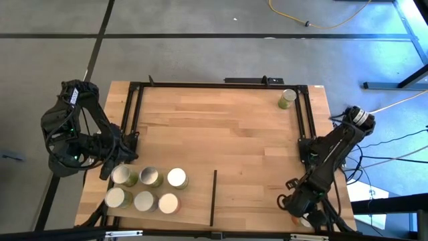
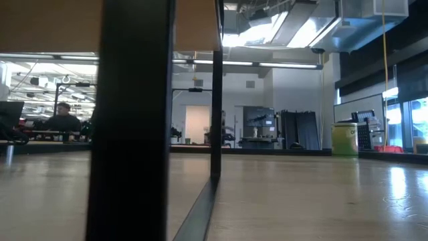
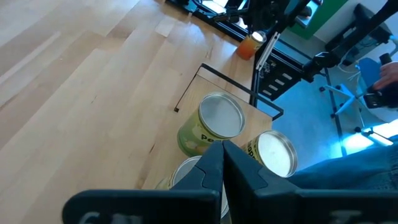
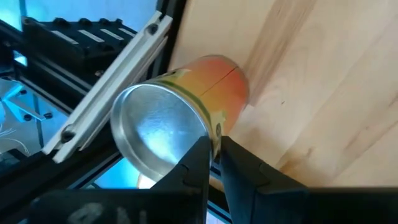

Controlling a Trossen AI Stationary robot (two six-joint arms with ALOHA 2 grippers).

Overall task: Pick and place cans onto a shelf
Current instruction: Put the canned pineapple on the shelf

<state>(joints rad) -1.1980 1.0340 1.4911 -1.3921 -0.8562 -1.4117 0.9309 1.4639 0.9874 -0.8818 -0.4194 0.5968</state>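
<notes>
Pale butcher-block tabletop (image 1: 221, 127); open workshop room behind, ceiling strip lights.

A: Is there any lettering to read here?

B: Hardly. In the left wrist view, the nearest green can (image 3: 208, 127) carries a dark capital "P" with a letter or two after it on its yellow-green label; the rest curves out of sight.

A: And the can beside it?

B: That second can (image 3: 273, 154) has dark print on its yellow side too, but it cannot be made out.

A: The orange can?

B: The orange can (image 4: 180, 112) shows no legible words in the right wrist view.

A: The low view?

B: The green can (image 2: 344, 138) bears pale markings, unreadable.
</notes>
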